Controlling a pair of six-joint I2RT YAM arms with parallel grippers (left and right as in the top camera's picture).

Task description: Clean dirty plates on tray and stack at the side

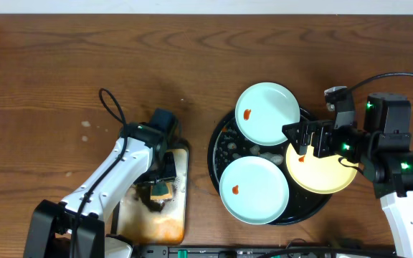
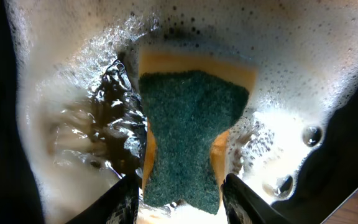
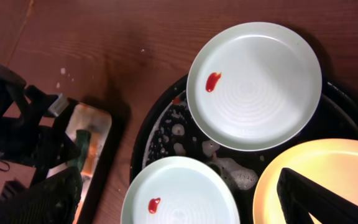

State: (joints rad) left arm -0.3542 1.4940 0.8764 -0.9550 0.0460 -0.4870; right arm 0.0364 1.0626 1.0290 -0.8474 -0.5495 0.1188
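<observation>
The left gripper (image 2: 182, 200) is noted opening around the soapy sponge (image 2: 188, 124) over the metal tray (image 1: 181, 218), well left of the black tray (image 1: 216, 154), where two mint plates (image 1: 267, 113) are seen and the yellow plate (image 1: 328, 178) is found directly under the wide-spread right gripper (image 1: 303, 140), the nearer one.

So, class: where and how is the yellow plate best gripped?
Probably by its rim on the right edge, coming from the right: there the yellow plate overhangs the tray, so a finger can slip under the raised rim.
</observation>
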